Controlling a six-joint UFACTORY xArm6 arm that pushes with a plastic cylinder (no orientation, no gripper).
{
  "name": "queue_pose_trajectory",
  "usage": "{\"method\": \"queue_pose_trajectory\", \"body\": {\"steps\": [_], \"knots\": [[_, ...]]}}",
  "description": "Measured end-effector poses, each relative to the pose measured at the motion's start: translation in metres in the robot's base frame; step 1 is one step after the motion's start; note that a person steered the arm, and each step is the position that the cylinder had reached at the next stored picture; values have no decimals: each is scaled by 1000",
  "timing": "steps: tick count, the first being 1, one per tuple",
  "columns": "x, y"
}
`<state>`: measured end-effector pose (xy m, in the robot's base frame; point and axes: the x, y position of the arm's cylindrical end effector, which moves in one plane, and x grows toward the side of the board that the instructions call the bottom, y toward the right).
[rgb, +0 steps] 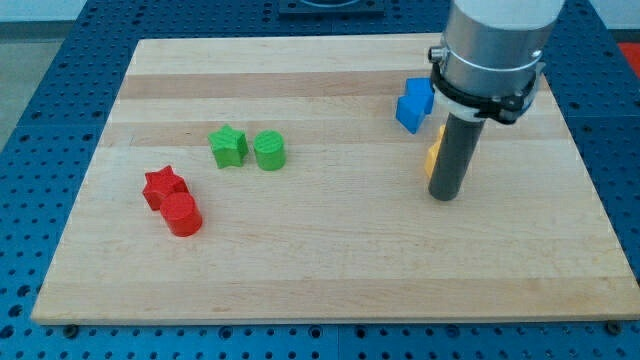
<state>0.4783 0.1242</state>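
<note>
My tip (444, 196) rests on the board at the view's right, at the lower end of the dark rod. A yellow block (433, 155) sits right behind the rod, mostly hidden by it, and looks to touch its left side. Two blue blocks (412, 104) lie just above and to the left of the rod, pressed together. At the view's centre left stand a green star block (228, 146) and a green cylinder (269, 151), side by side. Lower left are a red star block (163, 186) and a red cylinder (183, 214), touching.
The wooden board (330, 270) lies on a blue perforated table (30, 120). The arm's grey body (493, 50) overhangs the board's upper right and hides part of it.
</note>
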Motion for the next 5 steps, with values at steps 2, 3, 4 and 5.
{"method": "queue_pose_trajectory", "body": {"steps": [2, 3, 4, 5], "knots": [[-43, 3], [-43, 3], [-43, -33], [-43, -84]]}}
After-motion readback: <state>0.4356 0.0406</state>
